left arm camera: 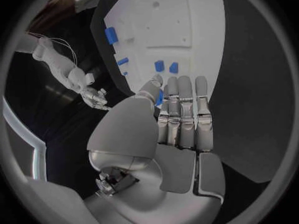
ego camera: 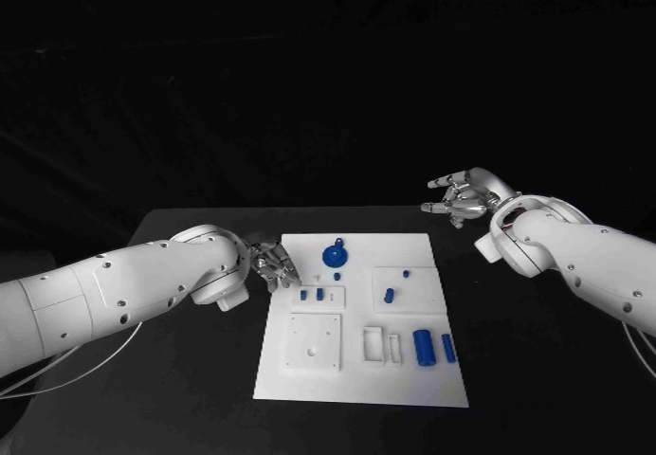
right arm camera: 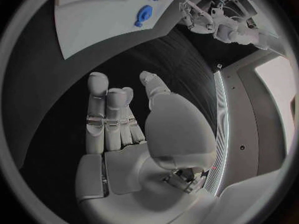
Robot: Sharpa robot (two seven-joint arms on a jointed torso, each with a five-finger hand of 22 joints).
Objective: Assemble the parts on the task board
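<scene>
Several small blue parts (ego camera: 426,347) dot the white task board (ego camera: 362,379), one round (ego camera: 333,256); left hand (ego camera: 275,264) and right hand (ego camera: 463,198) both released, grasping nothing.

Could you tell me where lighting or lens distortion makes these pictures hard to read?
Head view: background black, task board bright, parts clear. Left wrist view: fisheye bends the board's edges; left hand hides part of it. Right wrist view: the board curves at the rim; right hand evenly lit.
</scene>
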